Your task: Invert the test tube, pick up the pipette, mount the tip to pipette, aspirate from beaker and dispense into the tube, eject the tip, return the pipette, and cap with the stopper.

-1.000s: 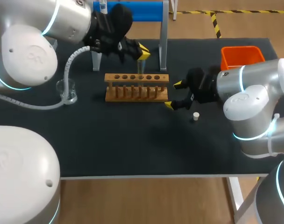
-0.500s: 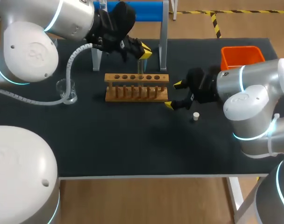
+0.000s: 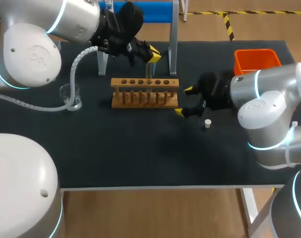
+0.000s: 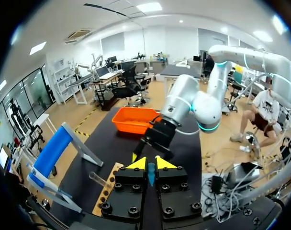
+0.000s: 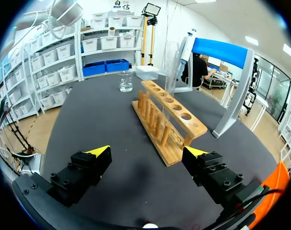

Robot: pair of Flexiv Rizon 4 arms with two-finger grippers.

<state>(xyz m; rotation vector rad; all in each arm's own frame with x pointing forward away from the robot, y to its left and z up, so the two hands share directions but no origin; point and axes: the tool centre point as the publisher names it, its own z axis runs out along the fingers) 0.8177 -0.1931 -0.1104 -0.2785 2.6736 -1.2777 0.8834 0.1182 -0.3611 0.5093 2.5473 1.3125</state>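
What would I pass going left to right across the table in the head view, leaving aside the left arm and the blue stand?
glass beaker → wooden tube rack → right end effector, open → white stopper → orange bin

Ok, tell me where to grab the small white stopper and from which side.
Take the stopper across its round sides, coming straight down from above. It sits low and alone on the black table, so a sideways approach would probably scrape the surface. The right gripper, jaws open, is nearest.
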